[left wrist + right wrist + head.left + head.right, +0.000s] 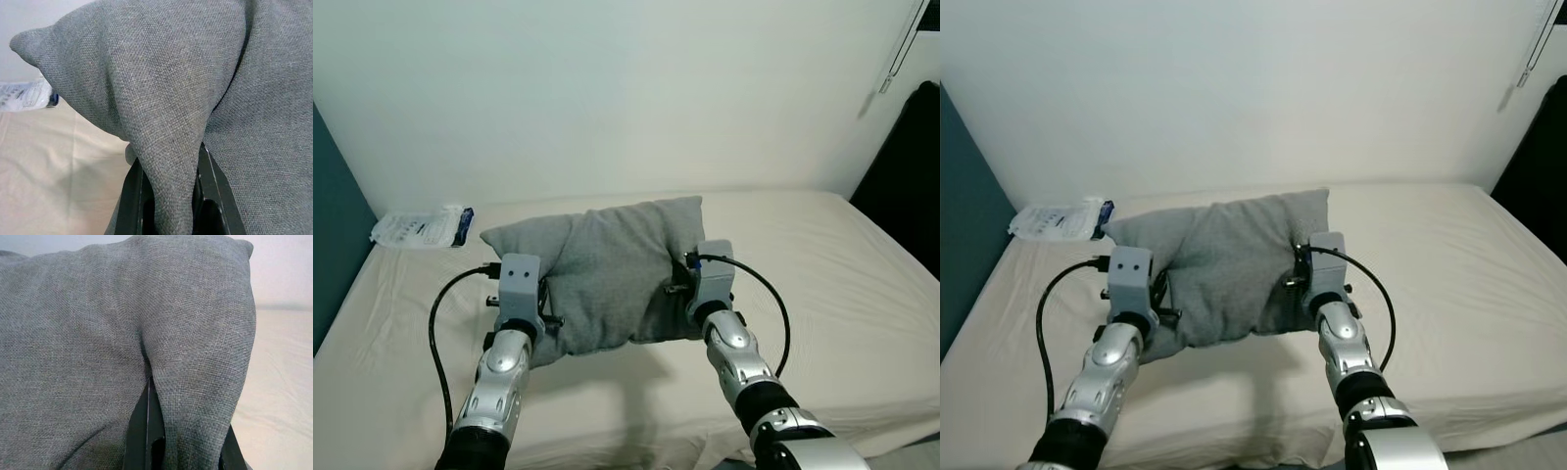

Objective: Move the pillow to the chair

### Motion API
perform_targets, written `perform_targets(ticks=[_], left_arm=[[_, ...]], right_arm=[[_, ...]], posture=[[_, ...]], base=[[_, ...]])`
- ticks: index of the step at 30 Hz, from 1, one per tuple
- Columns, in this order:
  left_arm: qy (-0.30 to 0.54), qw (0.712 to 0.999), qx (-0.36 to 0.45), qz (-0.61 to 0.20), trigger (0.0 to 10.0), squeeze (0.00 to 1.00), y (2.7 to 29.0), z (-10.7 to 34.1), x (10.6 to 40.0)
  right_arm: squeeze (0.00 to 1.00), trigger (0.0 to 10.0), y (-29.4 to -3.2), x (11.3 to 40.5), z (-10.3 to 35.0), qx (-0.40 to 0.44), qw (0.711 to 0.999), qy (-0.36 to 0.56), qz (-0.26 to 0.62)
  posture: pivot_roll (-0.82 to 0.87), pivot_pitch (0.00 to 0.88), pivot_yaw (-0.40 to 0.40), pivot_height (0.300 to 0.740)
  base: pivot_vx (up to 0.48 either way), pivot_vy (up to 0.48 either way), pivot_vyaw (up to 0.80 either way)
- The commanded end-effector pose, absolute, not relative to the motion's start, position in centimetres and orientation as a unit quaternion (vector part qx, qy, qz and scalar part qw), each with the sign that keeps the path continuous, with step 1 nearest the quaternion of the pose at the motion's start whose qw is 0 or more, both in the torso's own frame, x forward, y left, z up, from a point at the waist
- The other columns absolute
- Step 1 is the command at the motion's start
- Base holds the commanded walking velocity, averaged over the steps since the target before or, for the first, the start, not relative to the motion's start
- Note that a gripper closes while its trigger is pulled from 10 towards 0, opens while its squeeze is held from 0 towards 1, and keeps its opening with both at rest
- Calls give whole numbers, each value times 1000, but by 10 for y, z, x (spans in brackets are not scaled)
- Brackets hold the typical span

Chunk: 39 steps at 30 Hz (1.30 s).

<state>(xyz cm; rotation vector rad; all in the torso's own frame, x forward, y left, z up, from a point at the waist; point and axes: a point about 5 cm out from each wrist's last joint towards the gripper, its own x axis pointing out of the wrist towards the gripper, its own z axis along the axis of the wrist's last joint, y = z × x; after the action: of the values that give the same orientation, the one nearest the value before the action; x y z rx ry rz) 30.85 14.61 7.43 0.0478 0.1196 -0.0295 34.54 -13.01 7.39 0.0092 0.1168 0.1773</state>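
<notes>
Both arms out front, I've got the left gripper (544,315) and right gripper (679,284) each clenched on a fold of the grey pillow (607,274), slung between them above the bed (862,294); soft, light, floppy, so edge pinches suit.

You can't read the print on the white packet (419,227) at the bed's (862,294) far left corner; the pillow's (607,274) folds hide both grippers' fingertips.
</notes>
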Motion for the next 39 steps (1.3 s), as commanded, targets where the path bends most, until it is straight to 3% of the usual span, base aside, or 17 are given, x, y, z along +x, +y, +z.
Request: perform_targets(ticks=[1,39], left_arm=[[34,999,26,-23,10000,0,141,82,311],[43,999,24,-12,10000,0,144,76,307]], right_arm=[[0,10000,-124,346,74,6,992,64,105],[0,10000,-118,347,72,32,989,79,117]], posture=[[14,0,-73,722],[38,0,-76,722]], base=[[0,0,-800],[0,0,-800]])
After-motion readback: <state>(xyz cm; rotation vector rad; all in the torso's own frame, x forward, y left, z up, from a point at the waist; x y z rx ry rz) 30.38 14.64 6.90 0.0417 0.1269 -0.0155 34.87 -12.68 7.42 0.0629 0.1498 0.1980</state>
